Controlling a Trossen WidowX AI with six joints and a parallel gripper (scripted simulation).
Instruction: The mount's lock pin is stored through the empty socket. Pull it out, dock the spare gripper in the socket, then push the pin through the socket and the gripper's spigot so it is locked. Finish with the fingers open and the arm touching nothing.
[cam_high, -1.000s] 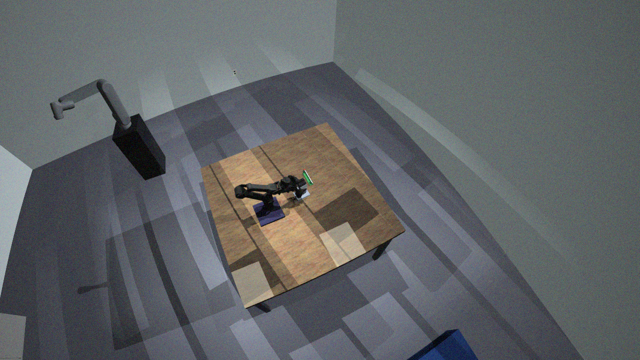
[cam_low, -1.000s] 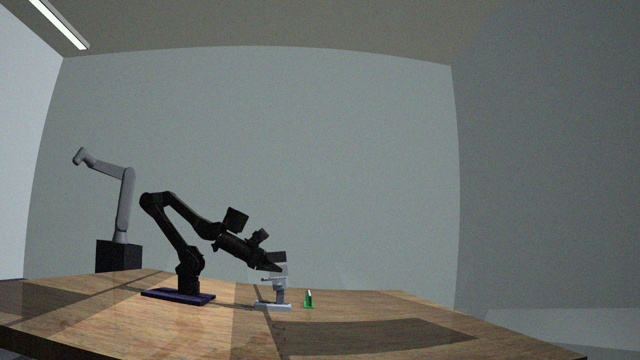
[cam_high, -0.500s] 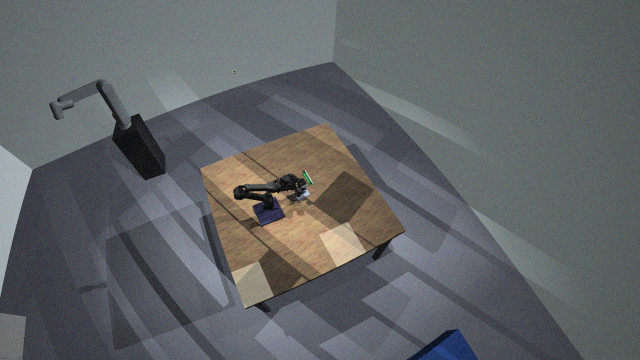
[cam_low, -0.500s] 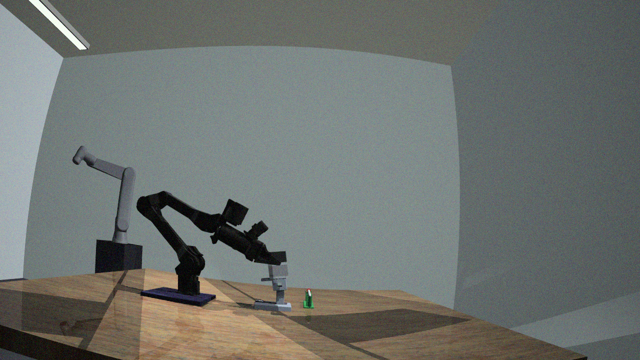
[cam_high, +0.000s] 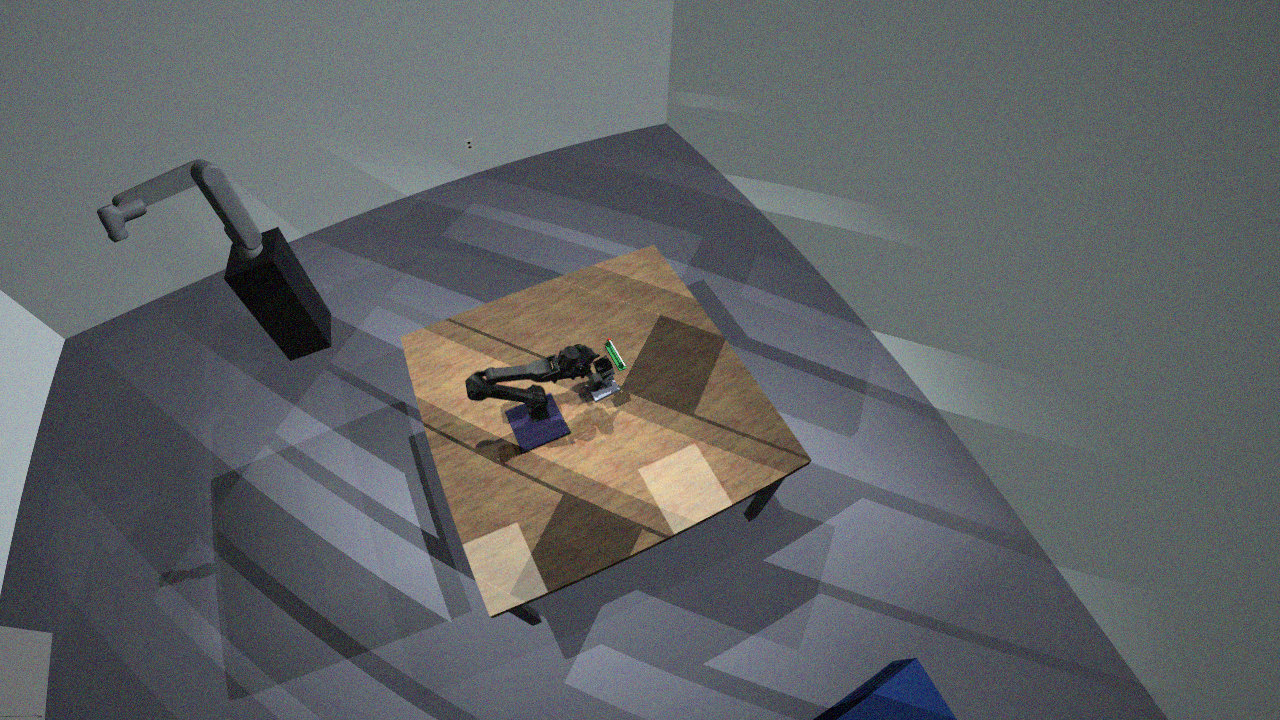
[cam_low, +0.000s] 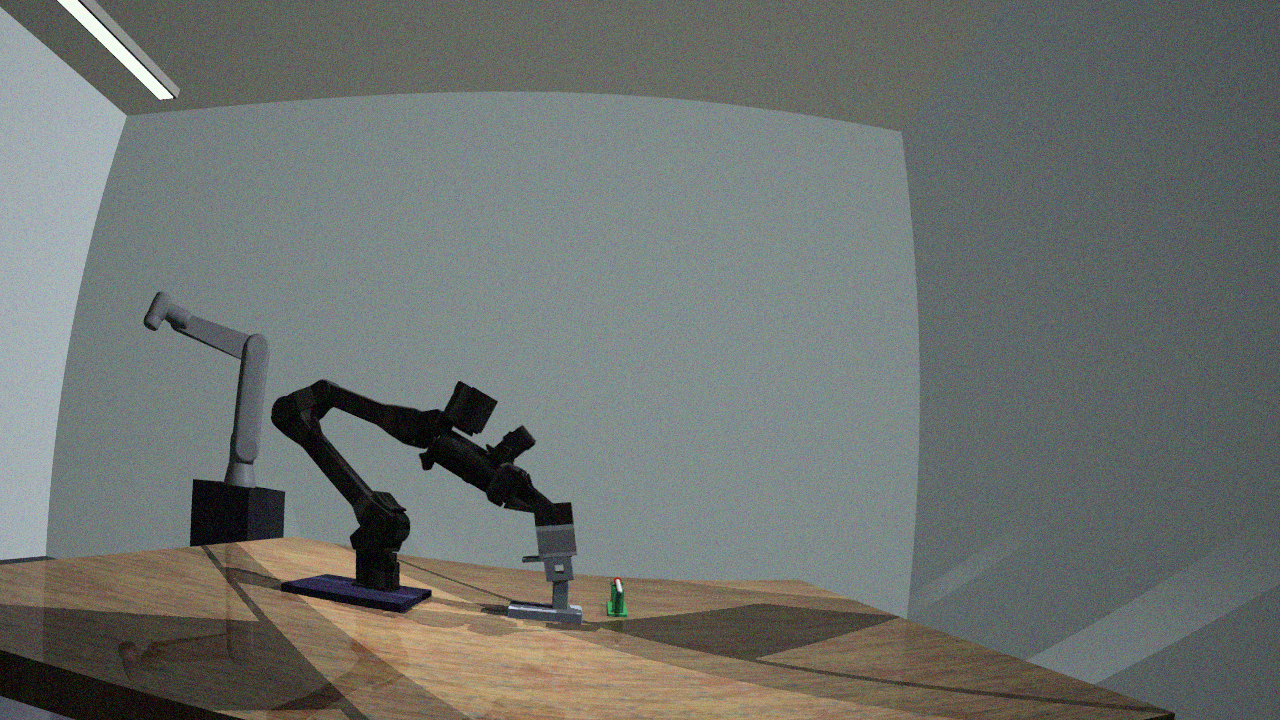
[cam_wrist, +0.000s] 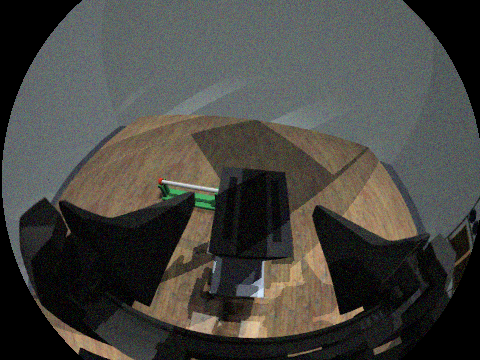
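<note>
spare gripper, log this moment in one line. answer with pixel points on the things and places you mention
spare gripper (cam_low: 556, 540) (cam_wrist: 256, 206): upright on grey mount (cam_low: 544, 613) | pin (cam_high: 614, 353) (cam_low: 617, 583) (cam_wrist: 190, 186): on green holder (cam_high: 619, 361) (cam_low: 616, 609) (cam_wrist: 176, 193) | arm's gripper (cam_low: 547, 507) (cam_wrist: 256, 206): open, nothing held | pin not in socket

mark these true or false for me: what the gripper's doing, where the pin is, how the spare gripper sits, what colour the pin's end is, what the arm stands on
1. The gripper is shut on the lock pin. False: it is open, holding nothing.
2. The lock pin rests on the green rack. True.
3. The spare gripper lies flat on the table. False: it stands upright on the grey mount.
4. The wrist view shows a red pin end. True.
5. The arm stands on a dark blue base plate. True.
</note>
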